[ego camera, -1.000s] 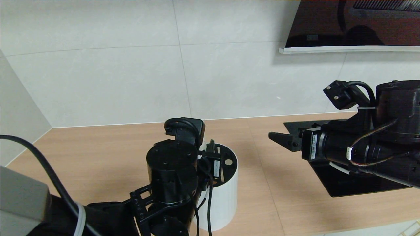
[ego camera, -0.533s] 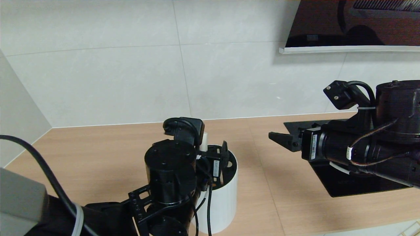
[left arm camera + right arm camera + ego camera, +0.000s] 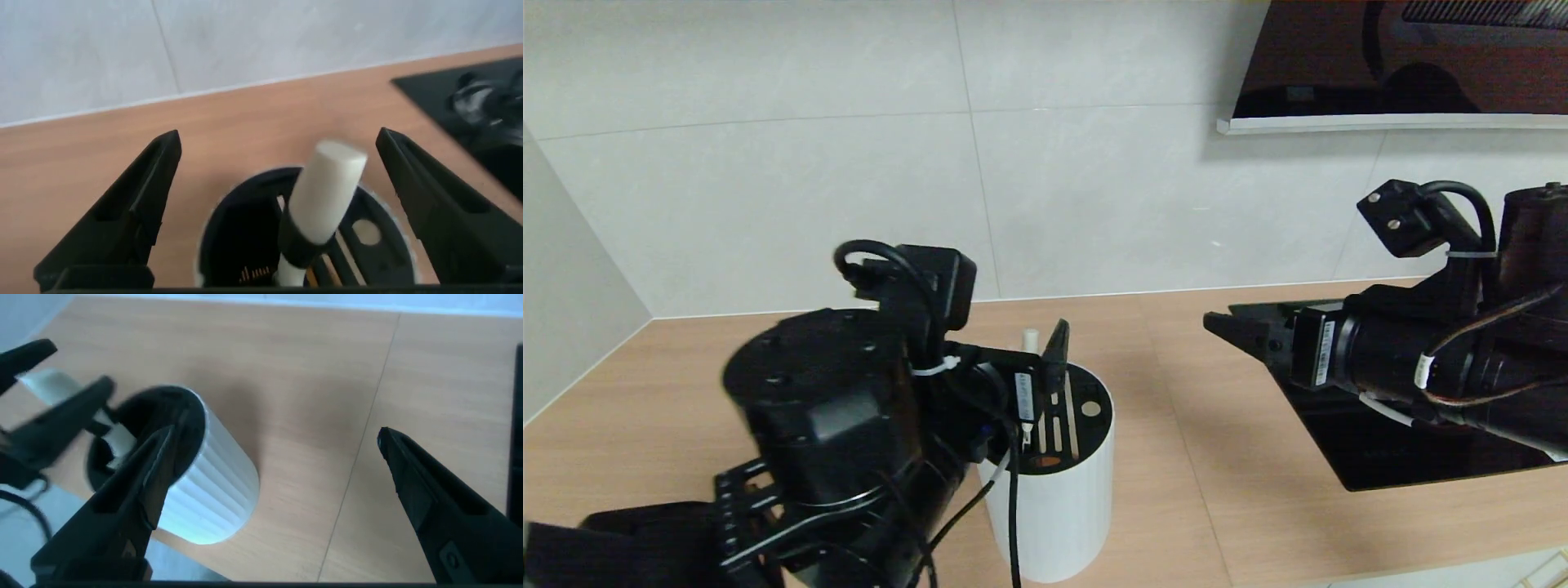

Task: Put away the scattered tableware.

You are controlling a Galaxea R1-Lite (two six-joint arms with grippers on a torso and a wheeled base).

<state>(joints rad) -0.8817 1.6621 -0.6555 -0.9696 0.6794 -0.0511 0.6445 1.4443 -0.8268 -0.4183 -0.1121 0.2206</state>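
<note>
A white cylindrical utensil holder (image 3: 1058,498) with a black slotted top (image 3: 1068,425) stands on the wooden counter. A white-handled utensil (image 3: 1031,338) sticks upright out of one slot. My left gripper (image 3: 1039,359) hangs just above the holder, open. In the left wrist view the white handle (image 3: 324,198) stands free between the wide-apart fingers (image 3: 122,220), touching neither, above the holder's top (image 3: 245,245). My right gripper (image 3: 1237,331) hovers open over the counter to the holder's right. The right wrist view shows the holder (image 3: 208,494) below and beyond the right gripper (image 3: 276,437).
A black cooktop (image 3: 1380,457) is set into the counter (image 3: 768,367) under the right arm. A dark range hood (image 3: 1405,65) hangs on the tiled wall at upper right. A side wall closes the counter's left end.
My left arm has lifted up and back from the holder, leaving the white-handled utensil standing in it. The right arm has shifted slightly up and to the right.
</note>
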